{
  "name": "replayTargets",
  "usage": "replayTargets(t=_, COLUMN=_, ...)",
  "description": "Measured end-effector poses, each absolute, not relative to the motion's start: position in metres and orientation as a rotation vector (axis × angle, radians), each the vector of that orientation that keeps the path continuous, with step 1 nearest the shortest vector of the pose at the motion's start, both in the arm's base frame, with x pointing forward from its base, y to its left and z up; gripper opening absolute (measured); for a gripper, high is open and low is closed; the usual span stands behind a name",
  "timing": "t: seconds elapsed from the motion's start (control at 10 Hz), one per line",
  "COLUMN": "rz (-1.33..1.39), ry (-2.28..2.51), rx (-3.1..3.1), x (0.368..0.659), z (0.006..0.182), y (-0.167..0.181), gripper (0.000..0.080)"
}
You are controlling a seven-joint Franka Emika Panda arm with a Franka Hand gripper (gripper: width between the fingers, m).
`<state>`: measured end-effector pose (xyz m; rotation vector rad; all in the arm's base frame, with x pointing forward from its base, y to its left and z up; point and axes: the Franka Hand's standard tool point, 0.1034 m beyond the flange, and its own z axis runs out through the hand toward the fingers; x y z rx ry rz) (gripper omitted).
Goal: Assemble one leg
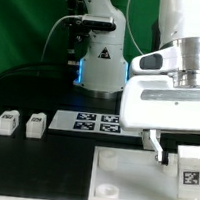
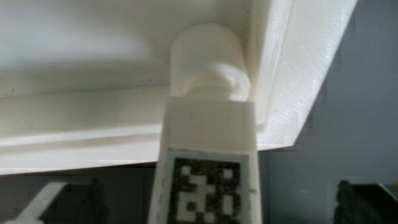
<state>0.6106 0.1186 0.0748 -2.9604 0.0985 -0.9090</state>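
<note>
Standing upright in a corner socket of the white tray top (image 1: 129, 177), the leg (image 1: 189, 165) sits between the parted fingers (image 1: 161, 147), seemingly let go because the socket now holds it.

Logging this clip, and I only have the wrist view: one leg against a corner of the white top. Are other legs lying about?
Observer: At least two spare legs stand side by side on the table toward the exterior view's left, apart from the top.
Operator: Where is the marker board?
Observer: The marker board lies flat behind the top, between the spare legs and the arm's base.
Operator: Which corner is my leg at?
Observer: The leg stands at the top's corner on the exterior view's right, with the claw open around it.
</note>
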Motion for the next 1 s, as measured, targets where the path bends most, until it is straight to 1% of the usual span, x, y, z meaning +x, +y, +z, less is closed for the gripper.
replayTargets(t=0.3, rz=-0.896, ry=0.099, rx=-2.963, x=0.610, z=0.074, y=0.119, gripper=0.0649)
replayTargets(t=0.4, rz=-0.736, ry=0.106, rx=-2.977, x=0.613, z=0.073, y=0.120, gripper=0.0649)
replayTargets(t=0.5, rz=-0.707, ry=0.122, rx=-2.972, x=0.623, z=0.086, y=0.114, gripper=0.0649)
replayTargets(t=0.6, rz=-0.501, ry=0.132, rx=-2.980, x=0.621, z=0.082, y=0.115, gripper=0.0649)
replayTargets(t=0.7, rz=-0.358, ry=0.130, rx=-2.981, x=0.625, z=0.086, y=0.115, gripper=0.0649)
replayTargets(t=0.9, rz=0.006, ry=0.101, rx=-3.003, x=0.622, z=0.090, y=0.110, gripper=0.0649)
replayTargets(t=1.0, rz=0.119, ry=0.082, rx=-3.006, x=0.621, z=0.089, y=0.107, gripper=0.0649)
